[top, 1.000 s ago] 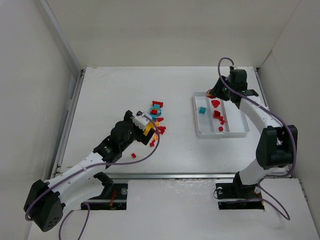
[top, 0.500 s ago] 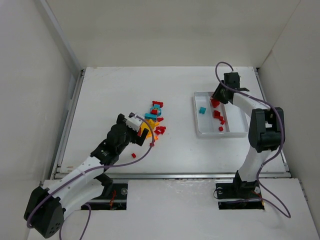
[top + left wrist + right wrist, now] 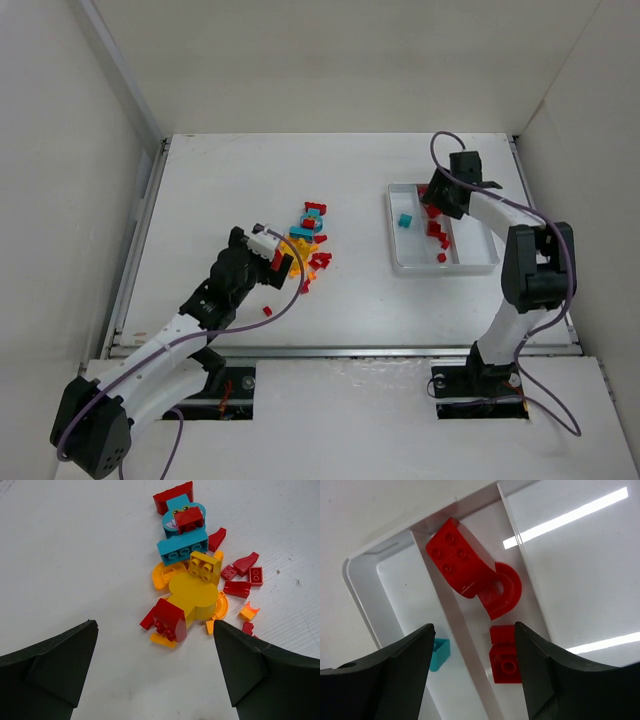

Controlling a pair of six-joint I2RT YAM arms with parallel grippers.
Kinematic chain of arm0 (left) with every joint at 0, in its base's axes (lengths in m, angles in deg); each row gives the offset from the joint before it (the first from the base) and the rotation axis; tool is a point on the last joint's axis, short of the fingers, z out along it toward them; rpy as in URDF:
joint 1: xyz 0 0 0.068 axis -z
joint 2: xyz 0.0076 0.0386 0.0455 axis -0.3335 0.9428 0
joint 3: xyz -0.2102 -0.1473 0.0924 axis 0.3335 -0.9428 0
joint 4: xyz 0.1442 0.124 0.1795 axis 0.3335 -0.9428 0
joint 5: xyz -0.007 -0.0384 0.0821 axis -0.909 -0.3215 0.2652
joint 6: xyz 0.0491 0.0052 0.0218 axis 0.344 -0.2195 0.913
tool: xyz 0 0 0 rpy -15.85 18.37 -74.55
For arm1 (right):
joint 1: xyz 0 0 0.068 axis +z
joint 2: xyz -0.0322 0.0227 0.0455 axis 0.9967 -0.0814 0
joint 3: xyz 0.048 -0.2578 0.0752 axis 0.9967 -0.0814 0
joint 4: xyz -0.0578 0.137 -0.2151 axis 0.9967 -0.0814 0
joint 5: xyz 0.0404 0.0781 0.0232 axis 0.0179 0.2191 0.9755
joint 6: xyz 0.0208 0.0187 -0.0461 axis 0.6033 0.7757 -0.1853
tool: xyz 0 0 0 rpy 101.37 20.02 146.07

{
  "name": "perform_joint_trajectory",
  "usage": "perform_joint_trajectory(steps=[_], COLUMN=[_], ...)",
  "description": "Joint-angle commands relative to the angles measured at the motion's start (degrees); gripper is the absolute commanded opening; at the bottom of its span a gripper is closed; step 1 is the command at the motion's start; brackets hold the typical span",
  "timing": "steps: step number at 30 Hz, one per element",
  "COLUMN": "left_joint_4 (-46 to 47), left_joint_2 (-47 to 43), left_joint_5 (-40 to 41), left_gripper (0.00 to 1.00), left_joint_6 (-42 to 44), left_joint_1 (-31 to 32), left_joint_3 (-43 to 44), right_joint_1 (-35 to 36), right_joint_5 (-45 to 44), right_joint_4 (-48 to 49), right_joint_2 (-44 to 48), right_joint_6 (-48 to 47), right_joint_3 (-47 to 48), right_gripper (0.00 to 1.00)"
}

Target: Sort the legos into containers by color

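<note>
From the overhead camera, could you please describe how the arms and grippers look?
Both the left arm and right arm have white links, black joints and a purple cable looping alongside. The left gripper and right gripper have dark, wedge-shaped fingers.

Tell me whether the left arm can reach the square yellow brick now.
Probably yes: the left gripper is open, facing the yellow brick atop the pile; the teal brick crowds its far side.

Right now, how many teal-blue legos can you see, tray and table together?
3. A teal brick and a teal face piece in the loose pile; one small teal piece in the tray's outer compartment. Others may hide under the pile.
</note>
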Motion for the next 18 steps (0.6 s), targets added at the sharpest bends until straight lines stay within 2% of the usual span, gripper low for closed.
perform_joint_trajectory(steps=[1,4,6,8,10,12,14,17,18], left_joint_4=[3.39,3.4,3.4,4.0,4.71,5.33,5.86,5.86,5.86], left_joint_2=[-1.22,-1.74,-1.75,-2.36,-2.36,-2.36,-2.36,-2.36,-2.97], left_joint_5=[-0.75,-0.75,-1.45,-1.45,-0.5,1.0,2.24,2.85,2.85], left_gripper=[1.0,1.0,1.0,1.0,1.0,1.0,1.0,1.0,0.97], left_joint_6=[-1.07,-1.07,-1.07,-1.07,-1.07,-1.68,-1.68,-1.68,-1.68], left_joint_1=[-0.22,-0.22,-0.83,-1.44,-2.06,-2.58,-2.59,-3.2,-3.2], left_joint_3=[-0.76,-0.76,-0.76,-1.37,-1.99,-2.51,-2.51,-3.04,-3.04], right_joint_1=[-0.47,2.15,4.96,11.96,17.17,23.24,28.06,32.38,34.4], right_joint_5=[-0.32,-0.84,-0.84,-0.32,0.99,5.56,5.57,4.34,4.34], right_joint_4=[-0.25,-0.26,0.7,3.68,4.49,2.92,-1.72,-3.33,-3.33], right_joint_2=[6.19,9.8,14.54,19.01,19.75,15.91,11.24,3.33,1.83], right_joint_6=[-1.8,-3.9,-9.07,-14.25,-21.9,-25.25,-26.66,-26.67,-26.67], right_joint_3=[-0.58,-1.19,-2.42,-4.17,-4.7,-2.1,1.08,5.22,6.01], right_gripper=[0.71,0.71,0.71,0.71,0.75,0.76,0.76,0.69,0.66])
